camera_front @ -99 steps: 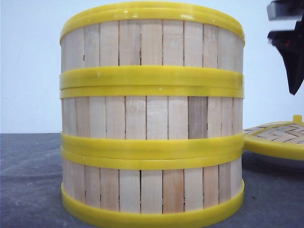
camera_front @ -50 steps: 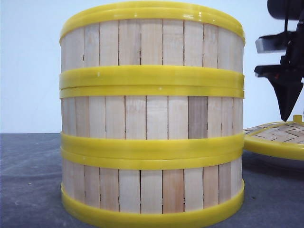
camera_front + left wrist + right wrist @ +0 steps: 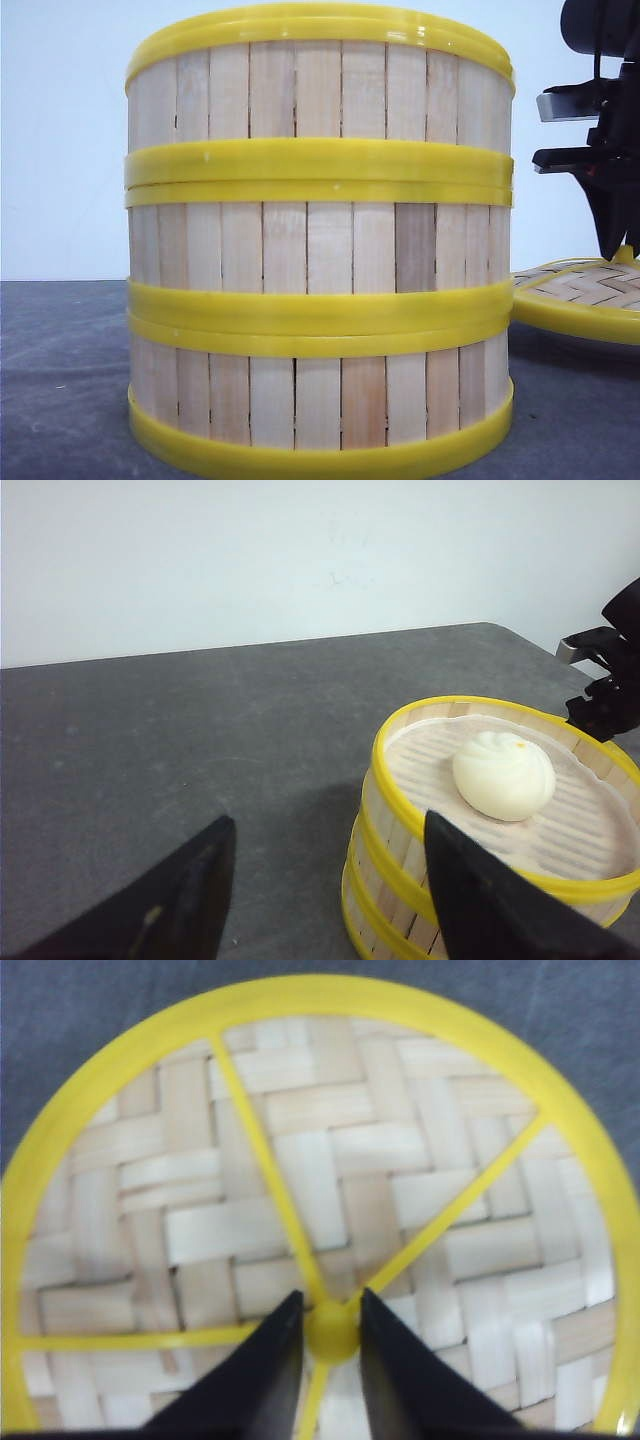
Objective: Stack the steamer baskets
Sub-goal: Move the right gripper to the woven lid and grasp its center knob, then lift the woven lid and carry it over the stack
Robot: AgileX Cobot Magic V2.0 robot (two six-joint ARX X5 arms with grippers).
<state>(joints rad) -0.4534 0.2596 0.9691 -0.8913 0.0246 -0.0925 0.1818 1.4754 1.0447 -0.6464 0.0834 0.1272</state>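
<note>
Three steamer baskets [image 3: 318,245] were already stacked on the desk [image 3: 150,740], a white bun [image 3: 503,774] lying in the top one. Left gripper [image 3: 325,895] had its fingers spread wide, holding nothing, the stack just beside one finger. Right gripper [image 3: 331,1345] sat over the woven lid [image 3: 300,1200], fingers narrowed around the yellow knob [image 3: 331,1330], which lay between them; firm contact couldn't be confirmed. Stacking looked finished; the step in hand seemed to be capping. Next move likely called for pinching the knob, lifting straight up, then centring the lid over the top rim.
</note>
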